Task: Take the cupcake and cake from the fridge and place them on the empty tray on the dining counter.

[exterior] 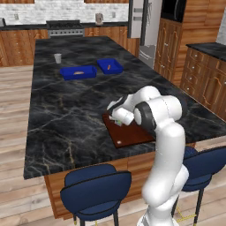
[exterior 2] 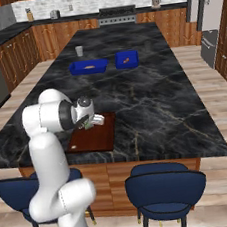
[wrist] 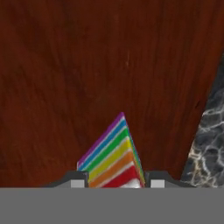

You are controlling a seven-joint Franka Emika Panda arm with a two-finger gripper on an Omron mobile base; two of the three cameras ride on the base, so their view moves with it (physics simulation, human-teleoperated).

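A wedge of cake (wrist: 111,153), rainbow-striped on its cut side, sits between my gripper's (wrist: 117,183) two finger tips, and the jaws are shut on it. Below it lies the dark reddish-brown tray (wrist: 87,65). In the base views my gripper (exterior: 117,121) (exterior 2: 93,122) hangs low over the far end of the tray (exterior: 132,137) (exterior 2: 101,137), near the front edge of the dining counter (exterior: 66,110) (exterior 2: 155,105). A tiny tan speck on the tray's near left corner in the right base view may be the cupcake; it is too small to tell. The grey fridge (exterior: 145,31) (exterior 2: 209,18) stands beyond the counter.
Two blue trays (exterior: 78,72) (exterior: 109,66) (exterior 2: 88,66) (exterior 2: 126,59) and a small cup (exterior: 58,58) (exterior 2: 79,50) stand at the counter's far end. Blue stools (exterior: 95,190) (exterior 2: 165,187) sit along the near side, and the marble edge (wrist: 210,144) lies just in front of the tray.
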